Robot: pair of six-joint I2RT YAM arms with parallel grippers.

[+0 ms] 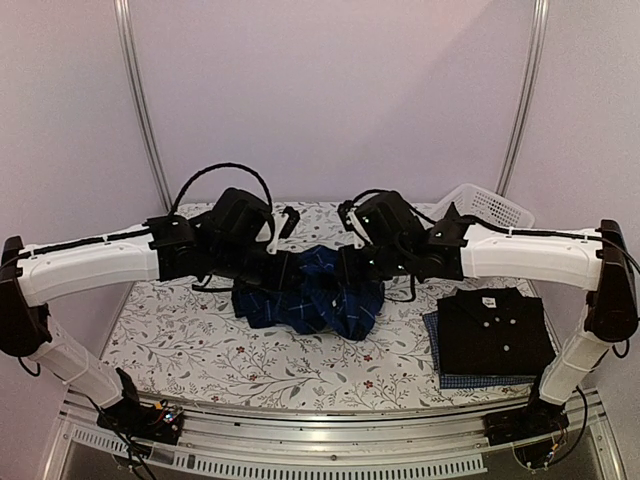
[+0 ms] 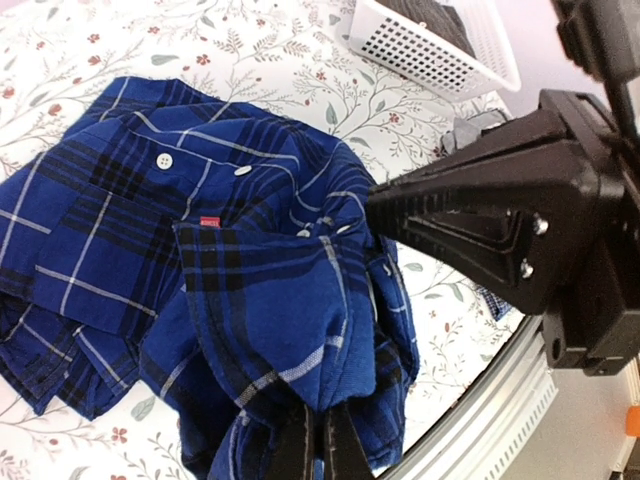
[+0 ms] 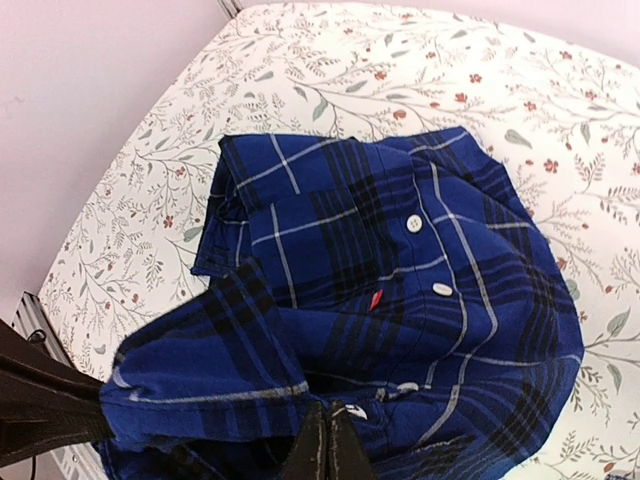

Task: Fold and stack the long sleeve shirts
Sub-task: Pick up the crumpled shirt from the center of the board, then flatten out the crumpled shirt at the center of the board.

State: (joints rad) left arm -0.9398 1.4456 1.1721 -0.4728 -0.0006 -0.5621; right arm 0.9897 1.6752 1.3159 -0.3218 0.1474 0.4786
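The dark blue plaid shirt (image 1: pixel 312 300) sits bunched in a loose heap at the middle of the table (image 1: pixel 190 345), which is covered in a floral print, and the 2 arms meet over it from either side. The left gripper (image 1: pixel 283 268) comes in from the left; in its wrist view its 2 fingers (image 2: pixel 300 450) are pressed together with a raised fold of the plaid cloth (image 2: pixel 250 300) pinched between them. The right gripper (image 1: pixel 347 268) comes in from the right and its fingers (image 3: pixel 312 450) are likewise closed tight on a fold of the same shirt (image 3: pixel 400 290), just beside the button placket, where 2 white buttons and a small red tag show. The 2 grippers are near each other: the right one's black tip reaches the cloth at the edge of the left wrist view (image 2: pixel 400 210), and the left one's dark body touches the fabric at the lower left of the right wrist view (image 3: pixel 45 405). Well to the right, near the front edge, a black shirt (image 1: pixel 495 330) with white buttons lies folded flat on top of a folded blue check shirt (image 1: pixel 478 381), whose edges peek out beneath it. A white lattice basket (image 1: pixel 490 206) stands tilted at the far right corner, apart from the stack.
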